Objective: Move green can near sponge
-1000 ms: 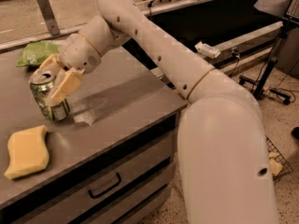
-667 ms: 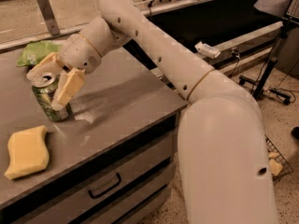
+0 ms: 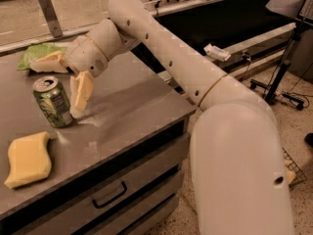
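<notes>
Camera view: a second ago the green can (image 3: 53, 102) leaned to one side with a pale finger lying across its front. It now stands upright on the grey worktop (image 3: 137, 102), on nearly the same spot, and nothing crosses its label. The hand (image 3: 55, 89) has let go: its two fingers (image 3: 82, 89) are spread wide. One points down just to the right of the can, its tip by the can's base (whether it touches the metal, I cannot tell). The other reaches out to the left behind the can, toward the green snack bag (image 3: 35, 54) at the back edge. The sponge (image 3: 28, 159) has not moved. It lies flat at the front left of the worktop, near the can but apart from it, with a strip of bare surface between them.

The arm comes in from the right. Its thick white lower body fills the right foreground, and from there a long link slopes up and to the left over the worktop's corner. At the top it bends at a rounded joint and turns down into the wrist, which hangs above and a little right of the can. A drawer (image 3: 110, 197) with a dark handle sits under the worktop's front edge.
</notes>
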Tool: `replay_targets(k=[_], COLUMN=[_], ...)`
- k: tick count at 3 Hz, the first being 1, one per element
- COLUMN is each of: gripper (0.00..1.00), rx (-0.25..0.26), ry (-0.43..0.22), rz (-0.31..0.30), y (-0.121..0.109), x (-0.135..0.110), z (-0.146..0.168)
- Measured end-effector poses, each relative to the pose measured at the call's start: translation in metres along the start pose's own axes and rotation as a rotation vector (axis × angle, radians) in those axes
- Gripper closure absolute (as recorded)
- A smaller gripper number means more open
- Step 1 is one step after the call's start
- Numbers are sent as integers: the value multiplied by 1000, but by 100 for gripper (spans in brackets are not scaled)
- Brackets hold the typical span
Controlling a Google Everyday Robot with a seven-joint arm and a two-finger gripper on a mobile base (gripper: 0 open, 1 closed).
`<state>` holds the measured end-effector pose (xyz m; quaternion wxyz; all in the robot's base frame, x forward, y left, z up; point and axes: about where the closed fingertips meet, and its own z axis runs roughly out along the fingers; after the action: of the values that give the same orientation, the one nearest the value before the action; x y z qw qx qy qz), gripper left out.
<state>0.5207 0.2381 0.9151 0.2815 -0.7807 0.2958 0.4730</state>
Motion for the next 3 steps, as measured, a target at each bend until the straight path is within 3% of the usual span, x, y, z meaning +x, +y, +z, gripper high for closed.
replay_targets(k=[1, 3], gripper=[0, 0], rx=[42, 160], ry=[11, 94], rz=[-26, -65], y=[0, -1], x=[-1, 4], z=[-10, -54])
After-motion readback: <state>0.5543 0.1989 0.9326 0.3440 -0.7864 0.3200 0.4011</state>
